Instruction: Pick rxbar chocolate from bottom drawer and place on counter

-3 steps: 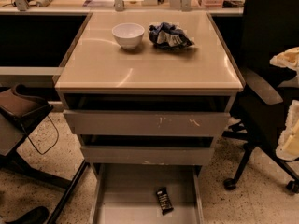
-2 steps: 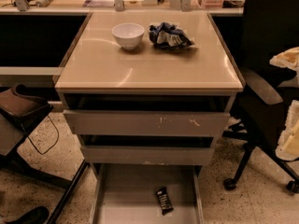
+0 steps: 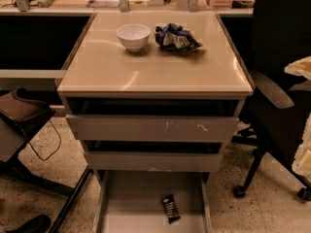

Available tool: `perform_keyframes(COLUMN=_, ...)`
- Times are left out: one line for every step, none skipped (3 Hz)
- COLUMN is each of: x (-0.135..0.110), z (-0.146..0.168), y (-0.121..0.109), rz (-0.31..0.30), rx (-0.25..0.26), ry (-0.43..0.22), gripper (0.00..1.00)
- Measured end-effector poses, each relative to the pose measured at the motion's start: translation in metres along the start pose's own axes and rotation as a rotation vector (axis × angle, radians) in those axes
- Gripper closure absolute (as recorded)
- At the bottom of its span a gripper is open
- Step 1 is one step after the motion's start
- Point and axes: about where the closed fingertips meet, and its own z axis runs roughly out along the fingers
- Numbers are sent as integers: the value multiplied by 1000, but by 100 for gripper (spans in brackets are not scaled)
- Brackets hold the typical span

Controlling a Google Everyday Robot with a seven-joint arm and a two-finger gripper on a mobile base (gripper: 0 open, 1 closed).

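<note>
The rxbar chocolate point(image 3: 170, 208), a small flat black bar with pale lettering, lies on the grey floor of the open bottom drawer point(image 3: 131, 205), toward its right side. Above the drawers, the glossy beige counter point(image 3: 146, 69) holds a white bowl point(image 3: 133, 36) and a crumpled blue-and-white snack bag point(image 3: 176, 37) at its far end. The right gripper is partly in view at the far right edge.
Two upper grey drawers point(image 3: 153, 128) sit slightly pulled out, the top one with white scratches. A black office chair point(image 3: 282, 91) stands at the right, a dark chair point(image 3: 22, 115) at the left. A long pale desk point(image 3: 121, 1) with metal posts runs behind.
</note>
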Motion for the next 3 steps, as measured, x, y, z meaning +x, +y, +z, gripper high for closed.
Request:
perform_keyframes(x=7, z=0, y=11, rz=0, rx=0, ry=0, gripper=0)
perform_keyframes(x=7, z=0, y=11, rz=0, rx=0, ry=0, gripper=0)
perform_keyframes(x=10, z=0, y=16, rz=0, rx=0, ry=0, gripper=0)
